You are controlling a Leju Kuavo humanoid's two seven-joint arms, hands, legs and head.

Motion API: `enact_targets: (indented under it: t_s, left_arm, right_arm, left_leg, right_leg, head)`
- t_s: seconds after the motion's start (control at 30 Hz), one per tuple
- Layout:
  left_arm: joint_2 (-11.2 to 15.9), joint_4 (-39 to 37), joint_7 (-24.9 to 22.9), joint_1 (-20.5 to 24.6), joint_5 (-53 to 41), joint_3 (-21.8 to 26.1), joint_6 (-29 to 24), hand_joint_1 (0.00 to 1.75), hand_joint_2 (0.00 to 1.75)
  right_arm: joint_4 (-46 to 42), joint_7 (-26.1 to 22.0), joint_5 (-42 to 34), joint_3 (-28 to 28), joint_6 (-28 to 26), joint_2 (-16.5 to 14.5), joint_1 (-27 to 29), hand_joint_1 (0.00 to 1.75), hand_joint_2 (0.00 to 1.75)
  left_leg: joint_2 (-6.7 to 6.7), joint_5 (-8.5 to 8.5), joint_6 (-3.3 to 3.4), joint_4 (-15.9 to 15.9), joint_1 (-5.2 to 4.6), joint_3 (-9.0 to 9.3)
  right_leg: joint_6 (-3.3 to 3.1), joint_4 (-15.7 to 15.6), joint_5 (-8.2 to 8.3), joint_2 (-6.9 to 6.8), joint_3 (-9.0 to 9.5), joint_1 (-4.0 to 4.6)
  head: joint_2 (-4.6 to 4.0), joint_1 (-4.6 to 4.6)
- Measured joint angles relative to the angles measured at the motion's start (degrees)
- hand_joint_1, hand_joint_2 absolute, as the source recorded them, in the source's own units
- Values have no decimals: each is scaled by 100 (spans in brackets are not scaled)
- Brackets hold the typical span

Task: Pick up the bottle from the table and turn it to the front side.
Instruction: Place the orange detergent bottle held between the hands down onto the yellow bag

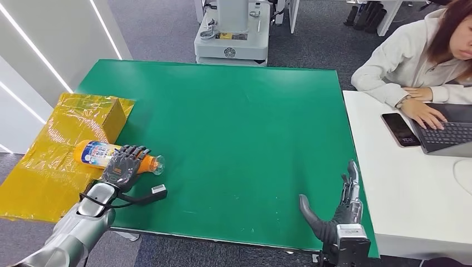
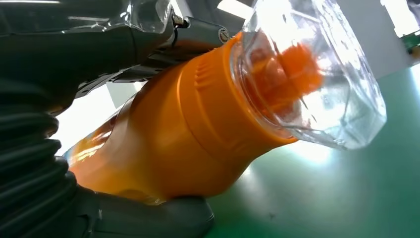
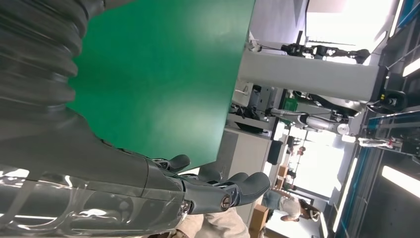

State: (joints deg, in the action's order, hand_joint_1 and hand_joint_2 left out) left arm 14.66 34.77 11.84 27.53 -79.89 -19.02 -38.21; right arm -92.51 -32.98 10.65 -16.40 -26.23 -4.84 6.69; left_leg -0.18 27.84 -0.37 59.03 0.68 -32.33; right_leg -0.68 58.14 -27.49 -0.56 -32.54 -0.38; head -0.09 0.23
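Note:
An orange bottle [image 1: 99, 153] with a white and blue label and a clear cap lies on its side at the left edge of the green table [image 1: 234, 128]. My left hand [image 1: 123, 167] wraps over its neck end, fingers above and thumb beneath. Close up in the left wrist view, the orange bottle [image 2: 183, 134] sits between the dark fingers [image 2: 89, 39] and the grey thumb [image 2: 143, 218], with its clear cap [image 2: 317, 74] pointing away. My right hand [image 1: 337, 208] is held open above the table's near right corner, thumb spread, holding nothing. The same right hand [image 3: 148, 183] hangs beside the green surface.
A cardboard box wrapped in yellow film [image 1: 67, 139] stands at the table's left edge, just behind the bottle. A person [image 1: 423, 50] types on a laptop [image 1: 451, 130] at the white desk [image 1: 412, 189] to the right, with a phone [image 1: 399, 129] beside it. A grey machine base [image 1: 234, 33] stands beyond the table.

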Motion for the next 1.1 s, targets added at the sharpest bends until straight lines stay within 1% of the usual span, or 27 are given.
enact_targets:
  t_s: [0.1, 0.23, 0.37, 0.5, 0.57, 0.67, 0.73, 0.8, 0.9, 0.93, 1.0, 1.03, 1.1]
  left_arm:
    - [-111, -264, -103, 235, 199, 100, 315, 0, 175]
    - [-223, -532, -268, 469, 266, 194, 494, 0, 175]
    - [-334, -708, -202, 575, 539, 323, 614, 0, 175]
    - [-500, -781, 163, 605, 1163, 597, 848, 0, 175]
    - [-604, -797, 431, 601, 1565, 757, 990, 0, 175]
    - [-814, -795, 1032, 566, 2320, 1051, 1140, 0, 175]
    - [-988, -714, 1616, 477, 3028, 1263, 1147, 0, 175]
    - [-1193, -494, 2140, 292, 3795, 1421, 1121, 0, 175]
    - [-1450, -61, 2419, -8, 4538, 1472, 1084, 0, 175]
    - [-1507, 135, 2524, -115, 4830, 1462, 1001, 0, 175]
    - [-1596, 732, 2725, -378, 5291, 1350, 563, 0, 175]
    - [-1636, 1151, 2782, -525, 5267, 1249, 281, 0, 175]
    - [-1732, 2075, 2830, -803, 4775, 1032, -86, 0, 175]
  right_arm:
    - [19, 8, -6, -19, -14, 2, -2, 0, 175]
    - [42, 44, -17, -69, -8, 8, -8, 0, 175]
    - [69, 96, -50, -90, 9, 17, -26, 0, 175]
    - [106, 131, -114, -90, 20, 31, -39, 0, 175]
    - [133, 138, -141, -91, 29, 39, -48, 0, 175]
    - [179, 140, -184, -93, 38, 46, -62, 0, 175]
    - [210, 130, -234, -97, 34, 49, -64, 0, 175]
    - [233, 110, -291, -107, 12, 50, -62, 0, 175]
    - [252, 79, -367, -129, -18, 53, -61, 0, 175]
    - [261, 56, -416, -137, -34, 54, -60, 0, 175]
    - [287, -16, -559, -163, -81, 58, -58, 0, 175]
    - [304, -62, -642, -188, -110, 62, -58, 0, 175]
    - [350, -163, -795, -262, -174, 71, -62, 0, 175]
  left_leg:
    - [-3, 0, 0, -1, 0, 0]
    - [-2, -3, -4, -1, 0, 5]
    - [-2, -8, -11, -1, 0, 12]
    - [-4, -14, -13, -1, 0, 13]
    - [-7, -16, -12, -1, 0, 13]
    - [-8, -16, -11, -1, -2, 12]
    - [-7, -16, -11, 0, -5, 11]
    - [-4, -15, -10, 1, -5, 7]
    - [4, -14, -9, 3, -4, -2]
    - [9, -13, -9, 4, -4, -3]
    - [17, -11, -9, 5, -3, -6]
    - [16, -11, -9, 5, -3, -10]
    - [8, -11, -9, 5, -3, -20]
  right_leg:
    - [0, 1, 0, -3, 2, 0]
    - [-2, 7, 1, -2, 3, 0]
    - [-4, 14, 2, -3, 5, -1]
    - [-11, 16, 6, -5, 6, -1]
    - [-11, 17, 6, -8, 7, -1]
    - [-10, 16, 6, -9, 8, -2]
    - [-10, 15, 7, -7, 7, -5]
    - [-8, 14, 8, -4, 2, -7]
    - [-6, 13, 10, 5, -7, -7]
    - [-6, 13, 11, 10, -11, -7]
    - [-7, 13, 12, 17, -19, -7]
    - [-7, 12, 11, 17, -24, -7]
    - [-6, 12, 10, 10, -31, -7]
  head:
    - [1, 0]
    - [1, 1]
    - [0, 1]
    - [1, -1]
    - [1, 0]
    - [0, 0]
    - [0, -1]
    - [0, -1]
    - [0, 0]
    - [0, 0]
    - [1, -1]
    - [1, -1]
    - [1, -1]
